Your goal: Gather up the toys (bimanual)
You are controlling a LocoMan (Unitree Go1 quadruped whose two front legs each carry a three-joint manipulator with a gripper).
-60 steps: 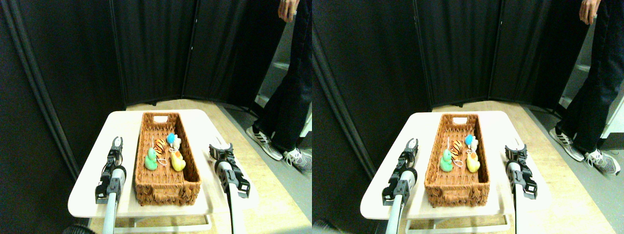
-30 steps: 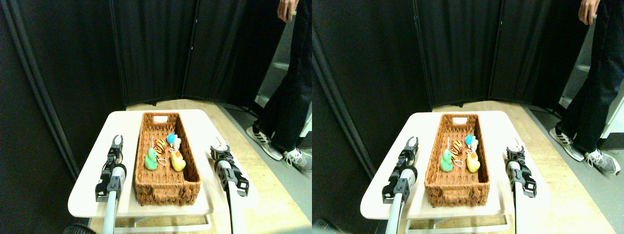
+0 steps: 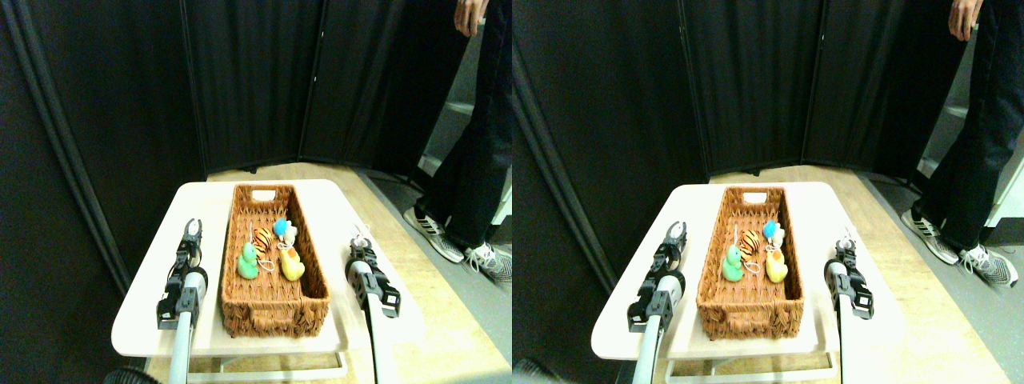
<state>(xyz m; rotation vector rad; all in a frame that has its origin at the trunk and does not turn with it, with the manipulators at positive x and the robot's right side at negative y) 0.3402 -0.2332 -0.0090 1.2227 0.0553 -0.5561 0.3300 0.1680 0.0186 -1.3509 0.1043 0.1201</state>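
Four toys, a green toy [image 3: 248,262], a tiger toy [image 3: 262,238], a blue toy [image 3: 282,228] and a yellow duck [image 3: 291,264], are lying inside the wicker basket [image 3: 272,308] on the white table [image 3: 144,320], the left gripper [image 3: 190,230] and right gripper [image 3: 359,240] flanking it, jaw gaps unreadable.

Wicker basket [image 3: 272,308] on white table [image 3: 144,324]

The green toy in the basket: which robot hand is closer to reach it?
Probably the left hand. The green toy lies on the left side of the basket; the right hand would have to cross the yellow duck.
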